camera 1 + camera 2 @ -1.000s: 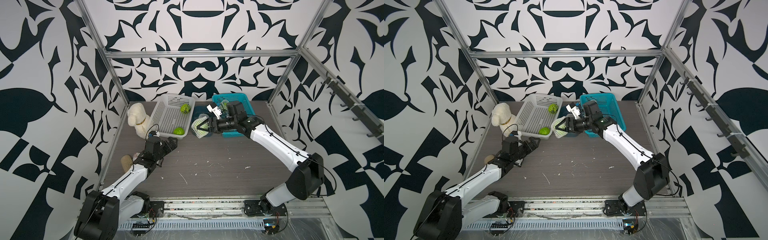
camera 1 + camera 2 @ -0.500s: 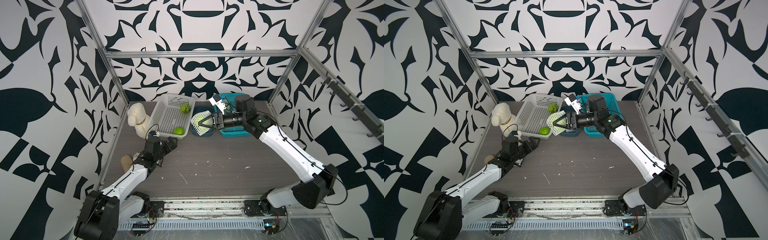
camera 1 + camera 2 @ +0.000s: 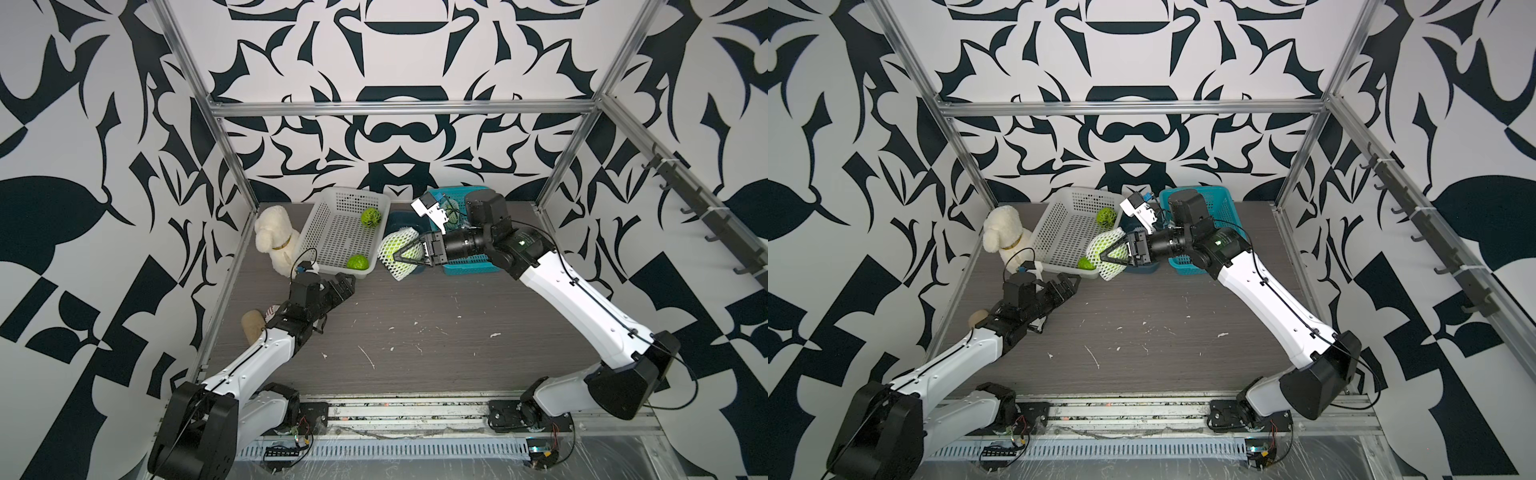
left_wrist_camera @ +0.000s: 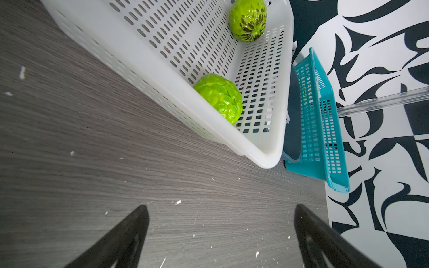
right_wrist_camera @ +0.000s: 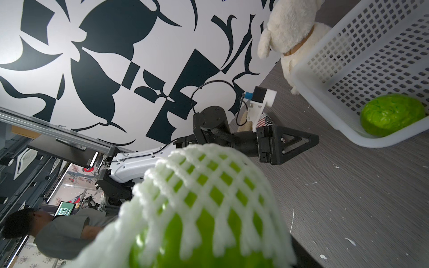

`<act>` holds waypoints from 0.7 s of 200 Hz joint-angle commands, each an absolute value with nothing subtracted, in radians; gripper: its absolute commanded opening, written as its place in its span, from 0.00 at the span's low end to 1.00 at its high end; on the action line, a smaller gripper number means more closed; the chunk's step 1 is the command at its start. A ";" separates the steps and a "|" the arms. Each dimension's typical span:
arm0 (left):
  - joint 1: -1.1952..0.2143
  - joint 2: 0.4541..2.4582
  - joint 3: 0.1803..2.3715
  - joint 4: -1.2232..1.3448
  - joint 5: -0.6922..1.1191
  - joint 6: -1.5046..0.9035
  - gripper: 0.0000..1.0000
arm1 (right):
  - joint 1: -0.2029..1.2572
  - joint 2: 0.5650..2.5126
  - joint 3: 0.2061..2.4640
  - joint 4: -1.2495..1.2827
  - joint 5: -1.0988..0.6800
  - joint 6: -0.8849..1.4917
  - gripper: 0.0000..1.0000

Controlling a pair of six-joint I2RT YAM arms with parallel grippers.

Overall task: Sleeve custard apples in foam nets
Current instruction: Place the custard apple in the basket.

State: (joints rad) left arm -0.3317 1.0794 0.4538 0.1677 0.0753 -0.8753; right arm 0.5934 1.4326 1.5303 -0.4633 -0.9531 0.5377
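Observation:
A custard apple [image 5: 185, 236] wrapped in a white foam net [image 5: 209, 176] is held in my right gripper [image 3: 401, 254], whose black fingers clamp its sides. In both top views the sleeved fruit [image 3: 1106, 252] hangs just off the right near corner of the white basket [image 3: 320, 208]. Two bare custard apples lie in that basket, one at the far side [image 3: 370, 217] and one at the near edge [image 3: 358, 262]. My left gripper [image 4: 220, 213] [image 3: 345, 282] is open and empty, low over the table in front of the basket.
A dark blue bowl [image 3: 401, 218] and a teal basket [image 3: 469, 266] stand behind the sleeved fruit. A white plush dog [image 3: 276, 241] sits left of the white basket. A tan object [image 3: 252, 324] lies by the left wall. White foam crumbs dot the table.
My right arm has shifted its pose and its wrist has lifted a little, while the sleeved fruit stays near the basket's corner. The left arm has not moved.

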 commanded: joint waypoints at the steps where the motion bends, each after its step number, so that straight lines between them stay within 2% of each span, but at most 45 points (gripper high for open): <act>1: -0.327 1.047 0.457 0.180 0.076 -0.875 0.99 | 0.596 1.414 1.572 -0.454 -0.960 0.513 0.65; 140: -0.327 1.028 0.453 0.177 0.060 -0.869 0.99 | 0.595 1.475 1.603 -0.495 -0.925 0.446 0.63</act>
State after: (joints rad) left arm -0.3317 1.0443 0.4538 0.1680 0.0711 -0.8749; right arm 0.5934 1.4677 1.5436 -0.4854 -0.9333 0.4927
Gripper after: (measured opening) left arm 0.994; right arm 0.757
